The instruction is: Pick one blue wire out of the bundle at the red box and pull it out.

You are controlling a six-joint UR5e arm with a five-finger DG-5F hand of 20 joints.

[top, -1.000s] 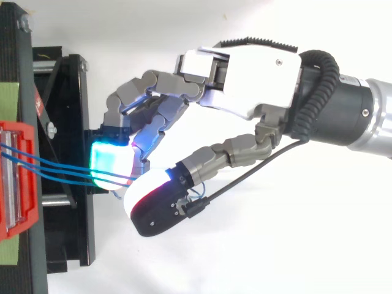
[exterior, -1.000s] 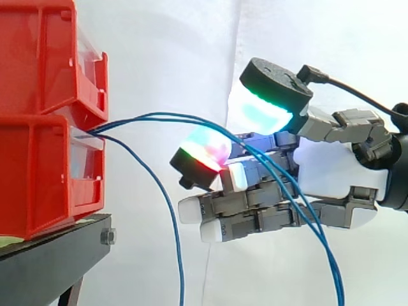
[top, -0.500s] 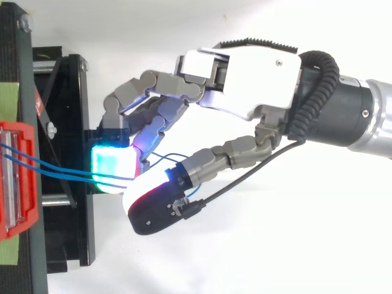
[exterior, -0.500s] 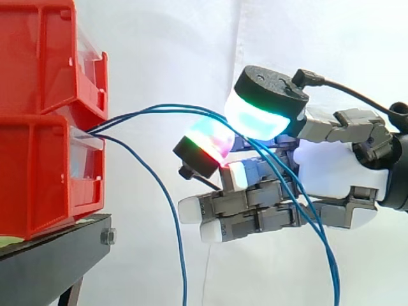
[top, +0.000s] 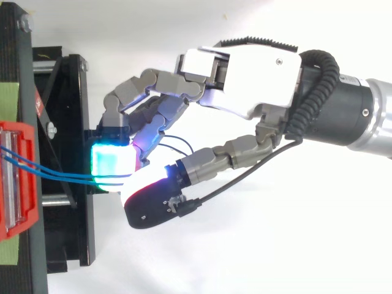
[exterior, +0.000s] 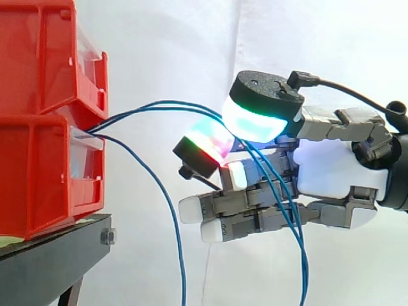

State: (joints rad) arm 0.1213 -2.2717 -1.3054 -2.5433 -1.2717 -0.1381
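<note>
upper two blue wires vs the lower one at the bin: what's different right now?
The upper blue wires arch from the red bin into the hand, running between its glowing pads; the lower blue wire droops straight down, clear of the hand. The upper pair look pinched there; the lower hangs free. Both leave the same bin.

No writing, number or sign can be read on the red bins [exterior: 38, 159], blue wires [exterior: 169, 104], black stand [exterior: 51, 255] or hand [exterior: 331, 178].
</note>
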